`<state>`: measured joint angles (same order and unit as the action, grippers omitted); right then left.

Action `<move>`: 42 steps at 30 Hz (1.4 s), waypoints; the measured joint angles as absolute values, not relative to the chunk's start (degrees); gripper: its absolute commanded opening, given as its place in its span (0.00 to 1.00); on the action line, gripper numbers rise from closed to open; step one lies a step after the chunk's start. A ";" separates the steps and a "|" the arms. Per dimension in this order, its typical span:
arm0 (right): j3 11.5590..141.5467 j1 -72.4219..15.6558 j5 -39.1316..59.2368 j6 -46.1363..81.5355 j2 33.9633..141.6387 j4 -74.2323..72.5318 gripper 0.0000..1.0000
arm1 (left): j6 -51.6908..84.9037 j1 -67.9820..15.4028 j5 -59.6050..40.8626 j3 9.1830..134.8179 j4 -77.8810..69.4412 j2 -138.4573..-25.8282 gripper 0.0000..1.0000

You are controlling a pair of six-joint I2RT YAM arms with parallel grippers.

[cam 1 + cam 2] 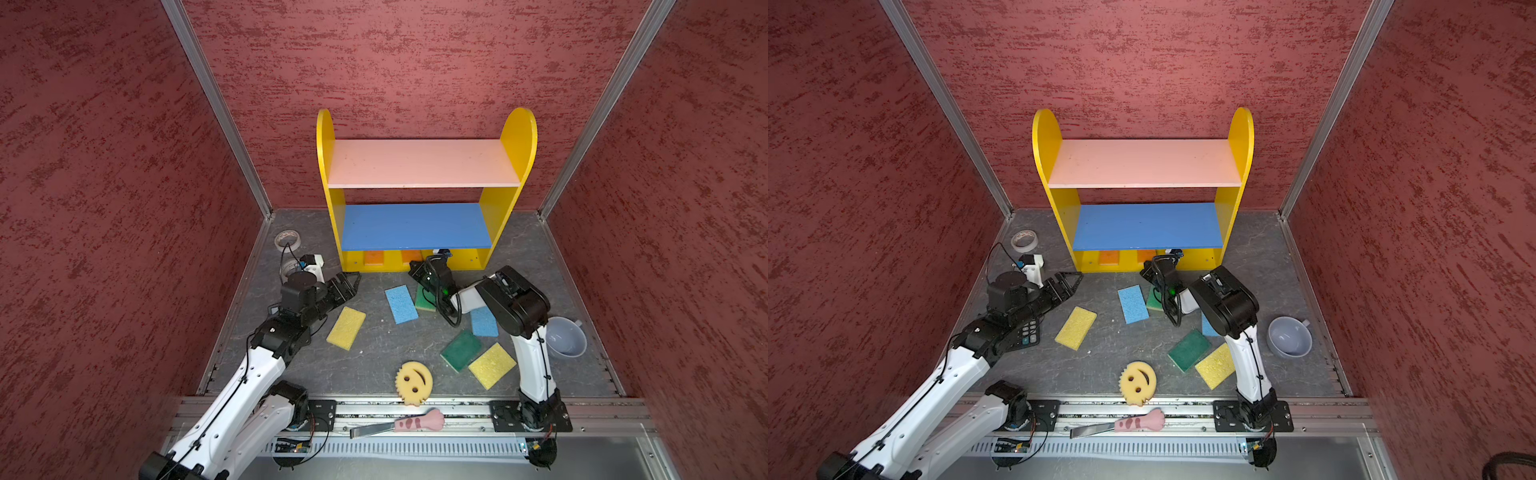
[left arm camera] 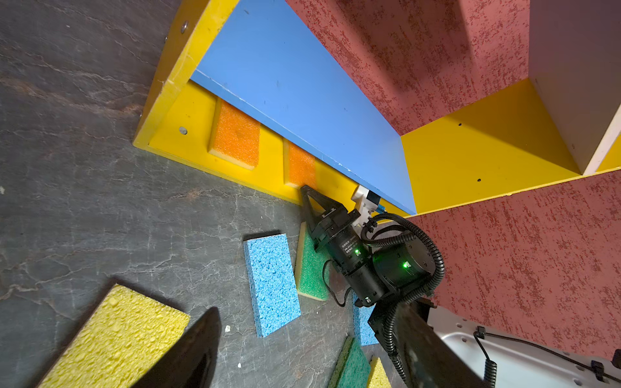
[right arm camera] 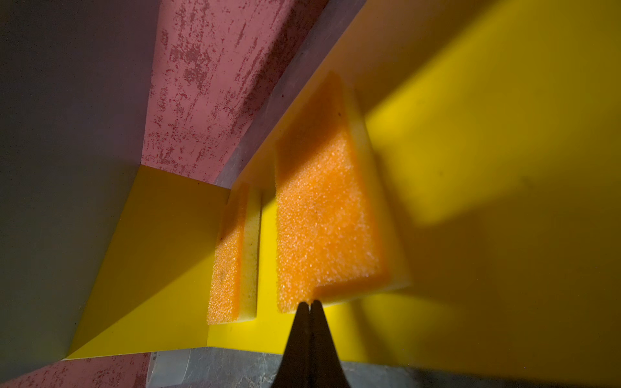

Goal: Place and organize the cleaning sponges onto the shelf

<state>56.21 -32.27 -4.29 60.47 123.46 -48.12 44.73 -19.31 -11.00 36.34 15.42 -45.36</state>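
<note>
Right wrist view: the right fingers (image 3: 309, 307) are pressed together with nothing between them, tips at the near edge of an orange sponge (image 3: 322, 218).
Orange sponge: lies flat on the yellow base (image 3: 268, 336) of the shelf (image 1: 519, 137), under the blue board (image 1: 415, 226).
Second orange sponge (image 3: 232, 255): flat on the same base, just beside the first, with a strip of base between them.
Left fingers (image 1: 349, 284): spread, holding nothing, above the surface (image 1: 374, 353) near the shelf's left front corner.
Near the left fingers: a yellow sponge (image 1: 346, 328) lies flat.
Middle of the surface: a blue sponge (image 1: 401, 304), with a light green sponge (image 1: 424, 301) just beside it and partly under the right arm.
Right side: a second blue sponge (image 1: 484, 323) partly hidden by the arm; a dark green sponge (image 1: 461, 350) just beside a second yellow sponge (image 1: 492, 365).
Front edge: the smiley sponge (image 1: 414, 382).
Other things: a cup (image 1: 565, 336) on the right, a tape roll (image 1: 286, 240) at the back left, and a pink paw-handled tool (image 1: 417, 419) on the front rail.
</note>
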 measured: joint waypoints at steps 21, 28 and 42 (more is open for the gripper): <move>44.31 -32.10 -0.54 55.02 108.07 -42.06 0.00 | 44.77 -21.30 -10.15 36.36 15.49 -42.83 0.82; 40.27 -32.58 0.16 51.55 96.92 -33.26 0.30 | 45.19 -21.67 -9.72 36.34 16.32 -42.41 0.74; 31.31 -33.34 -0.03 50.48 84.79 -14.90 0.50 | 45.80 -22.81 -8.86 35.51 14.85 -46.48 0.77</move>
